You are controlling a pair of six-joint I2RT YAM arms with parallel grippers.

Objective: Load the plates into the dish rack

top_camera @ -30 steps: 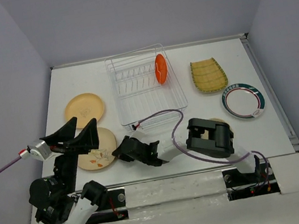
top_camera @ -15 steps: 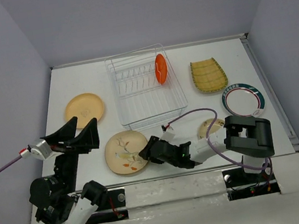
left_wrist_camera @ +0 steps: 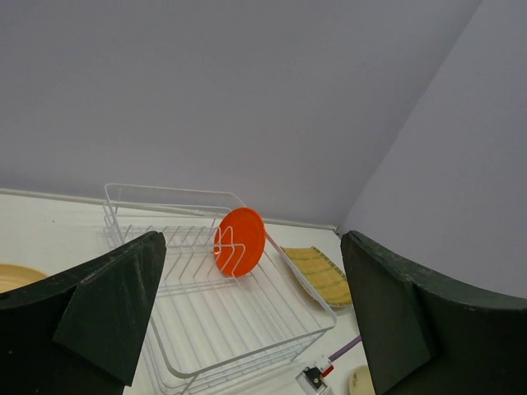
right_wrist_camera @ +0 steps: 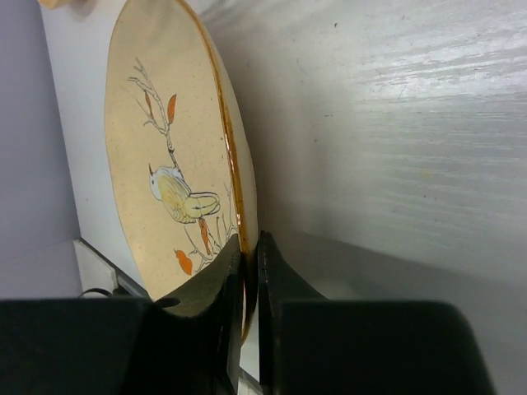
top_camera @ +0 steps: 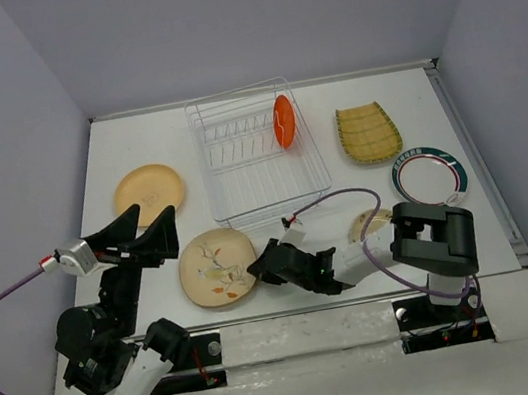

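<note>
My right gripper is shut on the rim of a cream patterned plate low over the table, in front of the white wire dish rack. The right wrist view shows both fingers pinching that bird-painted plate at its edge. A small orange-red plate stands upright in the rack. My left gripper is open and empty, raised at the near left; its view shows the rack and the orange plate. A tan-yellow plate lies left of the rack.
A yellow-green ribbed plate and a white green-ringed plate lie right of the rack. Another cream plate is partly hidden behind my right arm. The right arm's purple cable loops over the table near the rack's front.
My right gripper has carried the patterned plate from the near left toward the middle, in front of the rack, and the right elbow has swung right. The left arm has barely shifted.
</note>
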